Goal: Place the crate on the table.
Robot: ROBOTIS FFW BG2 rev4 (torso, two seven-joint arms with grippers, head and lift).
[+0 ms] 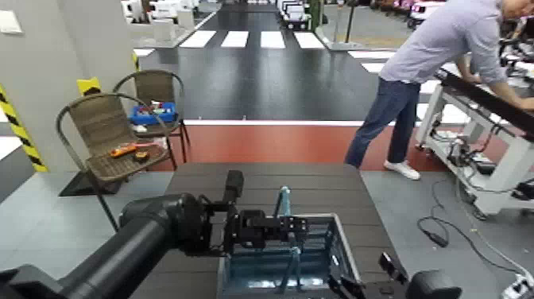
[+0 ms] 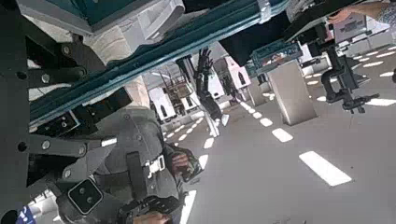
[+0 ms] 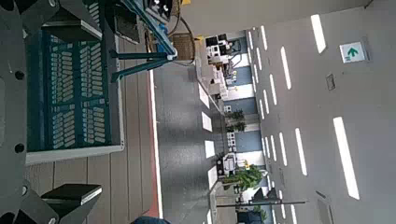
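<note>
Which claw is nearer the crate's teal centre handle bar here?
Left. The left claw sits over the crate's middle, right at the handle bar. The right claw is at the crate's right near corner, farther from the bar.

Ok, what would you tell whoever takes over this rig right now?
Left pincer: at the crate's centre handle bar; grip unclear.
Right pincer: at its right rim; grip unclear.
Crate: upright over the near part of the table, between both arms; whether it rests on the slats cannot be told.
Done: crate is over the table.
Left: confirm it sits down, release, withdraw both arms.
</note>
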